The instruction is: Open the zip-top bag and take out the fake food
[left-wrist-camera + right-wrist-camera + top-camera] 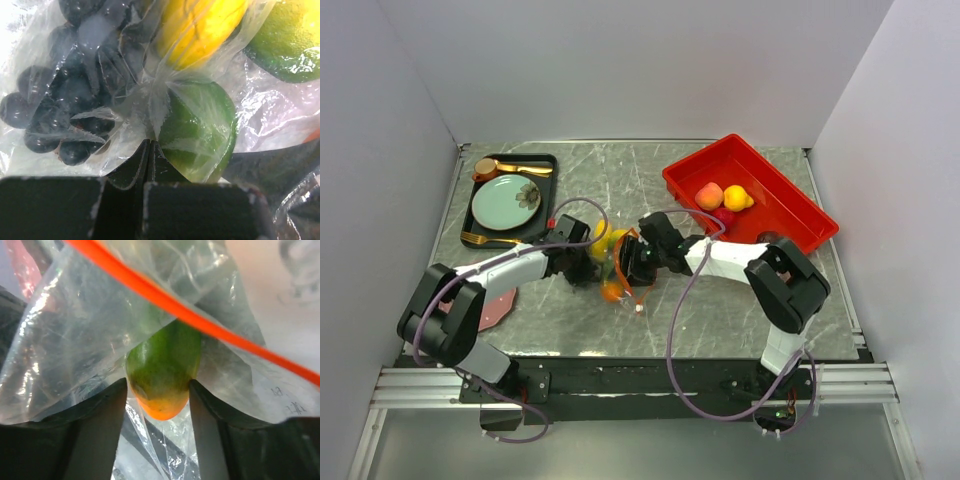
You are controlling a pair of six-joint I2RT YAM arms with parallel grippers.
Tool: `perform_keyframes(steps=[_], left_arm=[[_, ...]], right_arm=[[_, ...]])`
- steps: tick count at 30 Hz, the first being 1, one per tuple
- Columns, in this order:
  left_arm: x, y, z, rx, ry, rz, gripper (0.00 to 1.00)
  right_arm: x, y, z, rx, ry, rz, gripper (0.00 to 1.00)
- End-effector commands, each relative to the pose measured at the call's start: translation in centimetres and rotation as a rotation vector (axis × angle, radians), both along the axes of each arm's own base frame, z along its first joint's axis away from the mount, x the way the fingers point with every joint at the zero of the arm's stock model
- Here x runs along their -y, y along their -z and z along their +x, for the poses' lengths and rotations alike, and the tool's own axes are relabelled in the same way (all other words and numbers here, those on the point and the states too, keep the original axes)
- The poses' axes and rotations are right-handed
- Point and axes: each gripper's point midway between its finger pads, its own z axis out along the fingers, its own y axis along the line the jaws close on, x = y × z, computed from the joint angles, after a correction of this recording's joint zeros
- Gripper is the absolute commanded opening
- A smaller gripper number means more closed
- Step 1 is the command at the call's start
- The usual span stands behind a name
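The clear zip-top bag (620, 270) lies mid-table between both grippers, its orange-red zip strip (210, 325) crossing the right wrist view. My left gripper (149, 142) is shut on a pinch of the bag's plastic (150, 100); behind the film lie dark purple grapes (60, 110), a green fruit (200, 130) and a yellow piece (200, 30). My right gripper (157, 385) is open around a green-and-orange fake fruit (162, 370) at the bag's mouth. A peach fruit (709, 195), a yellow one (737, 198) and a red one (725, 216) lie in the red tray (790, 205).
A black tray (545, 165) at the back left holds a mint-green plate (506, 202) and gold cutlery (515, 168). White walls enclose the table on three sides. A pinkish flat item (498, 308) lies under the left arm.
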Motion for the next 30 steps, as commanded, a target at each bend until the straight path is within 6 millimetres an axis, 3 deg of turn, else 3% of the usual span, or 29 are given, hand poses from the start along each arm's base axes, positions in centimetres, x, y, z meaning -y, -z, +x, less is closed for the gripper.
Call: perform_keyframes(steps=[1,7,9,10,11,14,22,30], left_arm=[[1.5,0.2,-0.2,0.002,0.023,-0.034,0.01],[2.7,0.3,-0.8,-0.005,0.052,-0.038,0.01],[2.5,0.5,-0.8,-0.014,0.045,-0.025,0.01],[2.3,0.6,-0.8,-0.017,0.038,-0.012,0.01],[1.8,0.8,-0.9,-0.027,0.026,0.009,0.01],[0.6,1.3,-0.9,-0.05,-0.012,0.058,0.01],[-0.8,2.6,-1.1,-0.097,-0.06,0.118,0.01],[-1.0,2.2,-0.9,-0.091,-0.075,0.118,0.01]], right_arm=[[-1.5,-0.4,0.4,0.043,-0.037,-0.018,0.66],[-1.7,0.3,0.4,0.03,-0.032,-0.069,0.67],[-1.4,0.4,0.7,0.037,-0.009,-0.086,0.63],[-1.1,0.5,0.6,0.033,-0.003,-0.094,0.56],[-0.7,0.6,0.7,0.037,0.012,-0.113,0.43],[0.3,-0.6,0.6,0.067,0.034,-0.124,0.32],[4.7,-2.5,0.2,0.124,0.116,-0.188,0.3],[8.4,-5.0,-0.3,0.187,0.185,-0.235,0.3]])
